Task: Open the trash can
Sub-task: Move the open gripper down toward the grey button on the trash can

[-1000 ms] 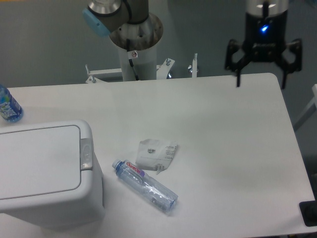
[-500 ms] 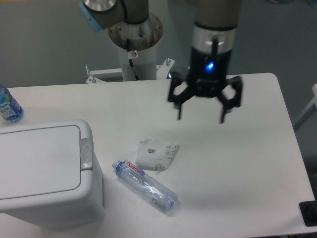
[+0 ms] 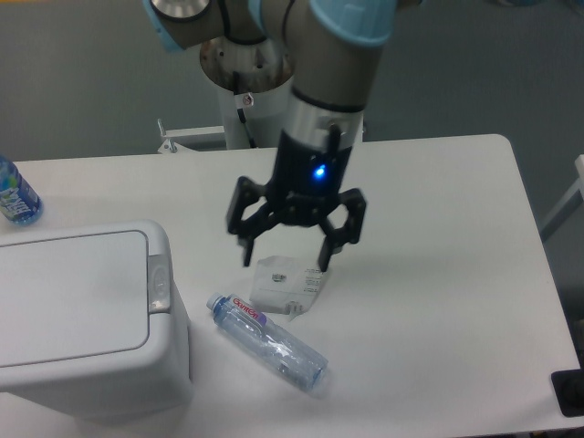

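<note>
Arm (image 3: 328,82) comes in from top centre, forearm sloping down and slightly left, wrist pointing the gripper (image 3: 285,265) down at the table (image 3: 438,237) at a tilt. Blue light glows on the gripper body. Jaws are spread wide, nothing between them. Black fingers (image 3: 246,246) splay outward, tips hanging above the upper edge of a white crumpled paper packet (image 3: 287,285); looks like they're not touching it, but height is hard to judge from this angle.

Trash can (image 3: 87,319) sits at lower left of the table, partly cut off by the frame edge. Its flat lid (image 3: 68,297) is down, closed. Grey button strip (image 3: 159,283) is on the right rim, facing the gripper side. Gripper is to the right of the can and apart from it, no contact.

Clear plastic bottle (image 3: 267,340) with a red label lies on its side just below the packet, cap end toward the can. Second bottle (image 3: 14,196), blue-tinted, stands at far left edge, behind the can. Robot base pedestal (image 3: 251,82) stands behind the table's far edge.
</note>
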`<state>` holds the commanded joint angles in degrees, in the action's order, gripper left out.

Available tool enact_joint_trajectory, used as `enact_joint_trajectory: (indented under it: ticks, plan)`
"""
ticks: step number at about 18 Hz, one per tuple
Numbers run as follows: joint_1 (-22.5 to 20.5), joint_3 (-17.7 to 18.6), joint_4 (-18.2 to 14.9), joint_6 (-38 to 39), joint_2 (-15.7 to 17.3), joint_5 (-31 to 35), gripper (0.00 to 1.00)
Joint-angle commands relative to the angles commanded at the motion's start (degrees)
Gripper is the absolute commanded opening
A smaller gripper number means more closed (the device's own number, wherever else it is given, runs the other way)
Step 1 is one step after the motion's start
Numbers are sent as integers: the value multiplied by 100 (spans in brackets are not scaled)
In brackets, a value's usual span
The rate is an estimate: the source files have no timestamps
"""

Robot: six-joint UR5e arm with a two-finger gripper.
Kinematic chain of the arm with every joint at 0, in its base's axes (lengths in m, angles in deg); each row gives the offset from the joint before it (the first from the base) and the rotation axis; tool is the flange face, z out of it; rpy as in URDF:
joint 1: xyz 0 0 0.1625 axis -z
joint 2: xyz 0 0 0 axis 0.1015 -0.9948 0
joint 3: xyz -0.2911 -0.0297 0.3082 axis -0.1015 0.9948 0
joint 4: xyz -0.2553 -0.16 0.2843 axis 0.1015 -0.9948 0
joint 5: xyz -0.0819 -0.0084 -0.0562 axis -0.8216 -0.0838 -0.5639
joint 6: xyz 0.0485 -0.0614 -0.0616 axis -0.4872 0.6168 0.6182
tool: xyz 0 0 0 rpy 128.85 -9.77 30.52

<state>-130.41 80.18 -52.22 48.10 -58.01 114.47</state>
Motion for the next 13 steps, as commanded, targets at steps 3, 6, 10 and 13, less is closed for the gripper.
enact_joint_trajectory:
  ticks: [3, 6, 10, 13]
  plan:
    - [158, 0, 0, 26, -53, -9, 100]
    - [211, 70, 0, 18, -44, -9, 100]
    - [299, 88, 9, 26, -53, 0, 100]
    - [351, 123, 9, 26, -71, -9, 100]
